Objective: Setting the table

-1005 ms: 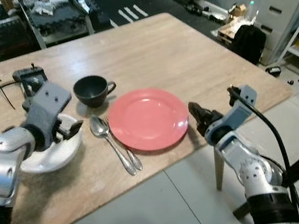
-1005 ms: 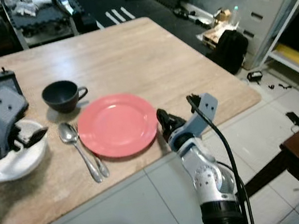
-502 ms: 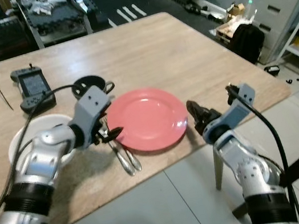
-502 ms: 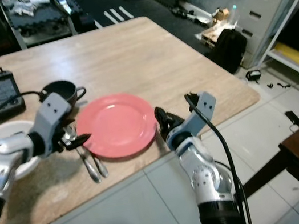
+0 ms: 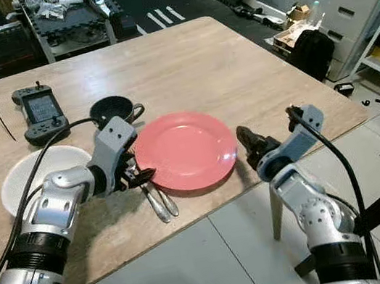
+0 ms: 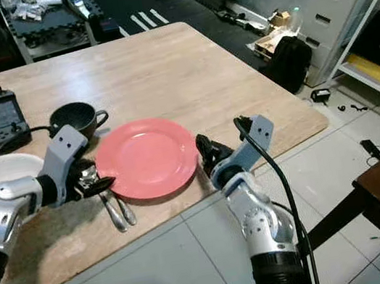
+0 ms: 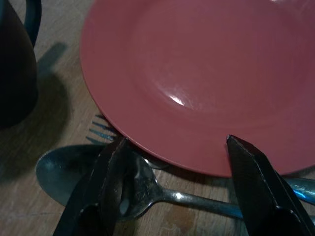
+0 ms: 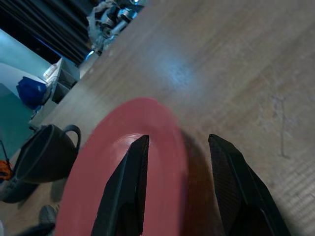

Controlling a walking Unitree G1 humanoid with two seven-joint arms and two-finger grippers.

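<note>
The left gripper is low over the table, its two black fingers spread wide and holding nothing. They straddle the neck of the spoon, which lies flat on the wood with its bowl mostly out past the left finger and its handle running out past the right one. The fork lies alongside, its tines partly tucked under the rim of the red plate. The spread and low approach suggest the gripper is lined up to close on the cutlery; a grasp has not yet been made.

Seen from the head, the spoon and fork lie side by side just left of the plate, touching or nearly touching its edge. That crowding is the likely reason for the attention: the pieces want separating and spacing for a proper setting.

The dark cup stands upright just behind the cutlery, handle toward the plate. A white bowl sits further left, partly behind the left arm. A handheld controller lies beyond it.

The right gripper waits at the near right edge of the table, fingers parted and empty, aimed at the plate's rim without touching it.

Risk noted: closing on the spoon may drag the fork or nudge the plate.
</note>
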